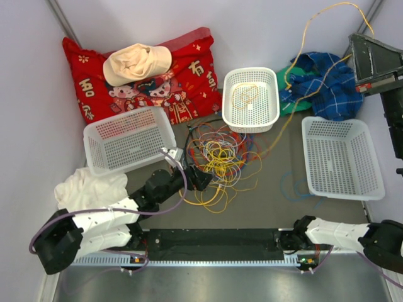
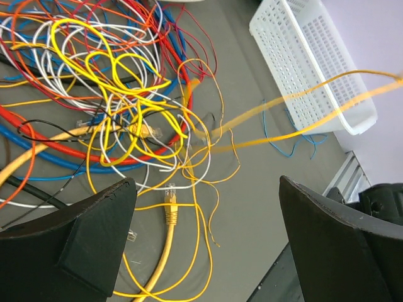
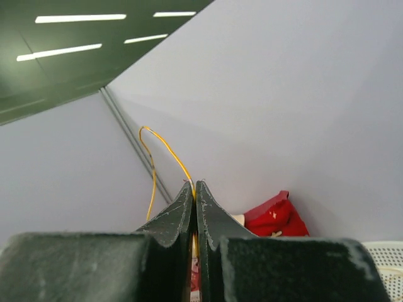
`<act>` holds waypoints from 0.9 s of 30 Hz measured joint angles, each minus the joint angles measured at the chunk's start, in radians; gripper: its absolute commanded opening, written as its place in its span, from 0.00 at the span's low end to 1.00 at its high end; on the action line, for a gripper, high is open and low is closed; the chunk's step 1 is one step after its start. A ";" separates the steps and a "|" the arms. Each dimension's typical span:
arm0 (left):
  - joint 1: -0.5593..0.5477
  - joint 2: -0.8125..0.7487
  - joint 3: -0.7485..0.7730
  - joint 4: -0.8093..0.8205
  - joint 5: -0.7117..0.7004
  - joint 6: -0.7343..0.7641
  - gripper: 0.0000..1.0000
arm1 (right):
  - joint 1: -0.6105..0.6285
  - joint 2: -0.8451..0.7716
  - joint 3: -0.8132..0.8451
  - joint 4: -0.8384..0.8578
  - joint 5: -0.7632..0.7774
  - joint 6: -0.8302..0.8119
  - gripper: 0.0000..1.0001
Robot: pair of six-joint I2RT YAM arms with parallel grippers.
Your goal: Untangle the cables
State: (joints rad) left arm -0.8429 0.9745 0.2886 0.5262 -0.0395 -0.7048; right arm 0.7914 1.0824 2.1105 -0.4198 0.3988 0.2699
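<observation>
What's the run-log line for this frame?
left gripper open above cable tangle | right gripper raised, fingers shut on orange cable | orange cable trails back to cable tangle | untangling incomplete

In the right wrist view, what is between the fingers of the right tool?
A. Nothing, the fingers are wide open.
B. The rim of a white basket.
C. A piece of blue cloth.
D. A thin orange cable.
D: the right tool is shut, and a thin orange cable comes out from between its fingertips and loops upward in front of the pale wall.
</observation>
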 measured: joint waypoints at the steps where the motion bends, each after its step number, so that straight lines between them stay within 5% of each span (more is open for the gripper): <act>1: -0.004 0.006 -0.003 0.008 0.003 0.000 0.99 | 0.000 -0.003 -0.002 0.011 0.001 0.000 0.00; 10: -0.061 0.146 0.002 0.160 0.013 0.029 0.99 | 0.000 0.015 -0.076 0.000 -0.014 0.028 0.00; 21: -0.179 0.408 0.184 0.312 0.068 0.113 0.99 | 0.000 0.019 -0.088 -0.067 -0.068 0.079 0.00; 27: -0.189 0.475 0.266 0.288 -0.043 0.190 0.99 | 0.000 0.004 -0.088 -0.089 -0.102 0.107 0.00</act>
State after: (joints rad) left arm -1.0317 1.4498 0.5549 0.8139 -0.0830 -0.5144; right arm 0.7914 1.0866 2.0228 -0.5083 0.2966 0.3767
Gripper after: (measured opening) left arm 0.987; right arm 0.006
